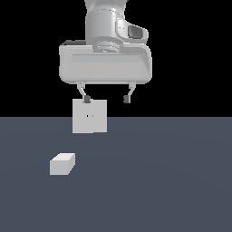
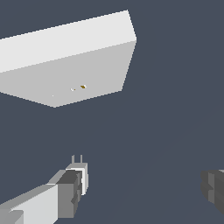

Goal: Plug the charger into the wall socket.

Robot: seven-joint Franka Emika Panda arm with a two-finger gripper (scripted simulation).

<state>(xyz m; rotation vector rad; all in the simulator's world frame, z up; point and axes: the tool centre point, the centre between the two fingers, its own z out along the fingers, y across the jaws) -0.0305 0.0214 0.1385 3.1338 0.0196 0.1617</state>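
We are seeing the gripper (image 1: 105, 98) hanging with its fingers spread wide, gripping nothing. One fingertip is overlapping the socket's (image 1: 89, 116) top edge. The charger (image 1: 62, 164) is lying on the floor (image 1: 172, 181), nearer the exterior view's left; its prongs are hidden there.

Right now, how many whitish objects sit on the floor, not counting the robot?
2. The charger, a small block, lies on the floor toward the exterior view's left. The wall socket, a square panel, stands upright farther back. None seems hidden.
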